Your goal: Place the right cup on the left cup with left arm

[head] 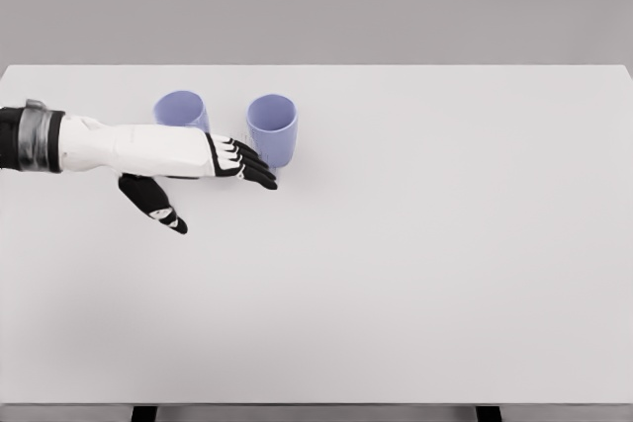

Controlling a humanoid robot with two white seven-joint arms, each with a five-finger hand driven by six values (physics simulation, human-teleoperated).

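Two lavender cups stand upright on the white table (415, 264). The left cup (179, 109) is partly hidden behind my forearm. The right cup (272, 126) stands a short way to its right. My left hand (223, 185) reaches in from the left edge, fingers stretched out and thumb spread downward, open and holding nothing. Its fingertips (259, 173) lie just in front of and to the left of the right cup's base, close to it but with no grasp.
The table's far edge runs just behind the cups. Only the left arm shows in this view.
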